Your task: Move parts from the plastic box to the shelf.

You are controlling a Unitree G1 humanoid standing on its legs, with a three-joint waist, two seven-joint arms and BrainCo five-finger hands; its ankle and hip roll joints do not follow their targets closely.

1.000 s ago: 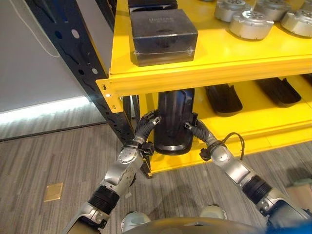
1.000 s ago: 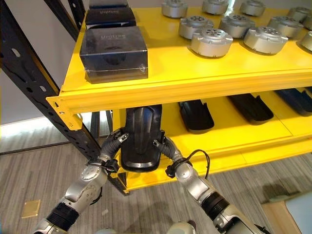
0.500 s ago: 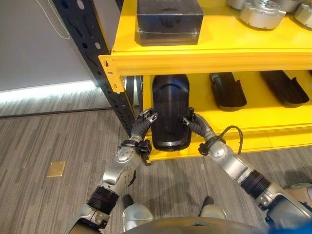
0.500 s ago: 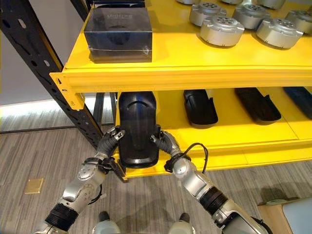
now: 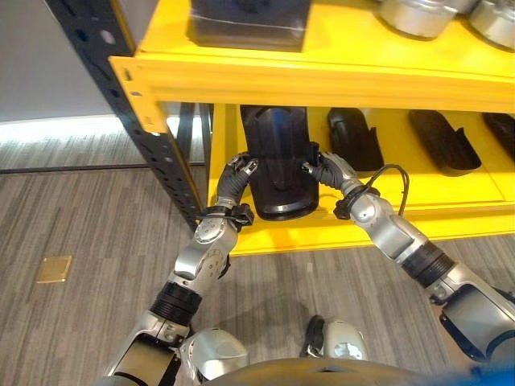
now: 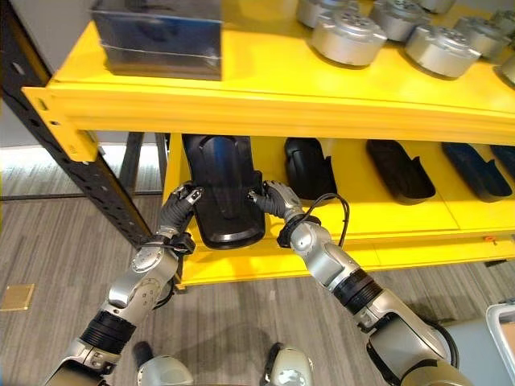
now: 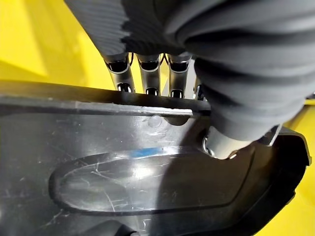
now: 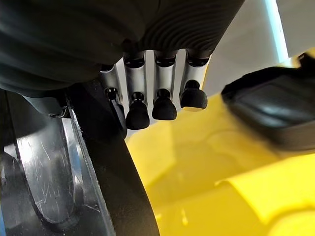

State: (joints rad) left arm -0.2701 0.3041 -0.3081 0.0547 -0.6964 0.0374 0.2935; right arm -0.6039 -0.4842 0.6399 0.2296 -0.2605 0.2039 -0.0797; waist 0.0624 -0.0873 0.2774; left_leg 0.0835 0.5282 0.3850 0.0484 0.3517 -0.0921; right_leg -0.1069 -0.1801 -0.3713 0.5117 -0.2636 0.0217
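Black part (image 5: 275, 165) held just above lower yellow shelf (image 5: 378, 221), front end at shelf edge. L hand (image 5: 234, 176) & R hand (image 5: 328, 169) clamped on its two sides, fingers curled round the rims.

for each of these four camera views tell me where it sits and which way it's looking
Left and right eye views: head cameras, looking down at the yellow metal shelf, both arms reaching in.
Left wrist view: on the left arm, along the left hand onto the glossy black plastic shell part.
Right wrist view: on the right arm, past the right hand beside that part.
All four share the part.
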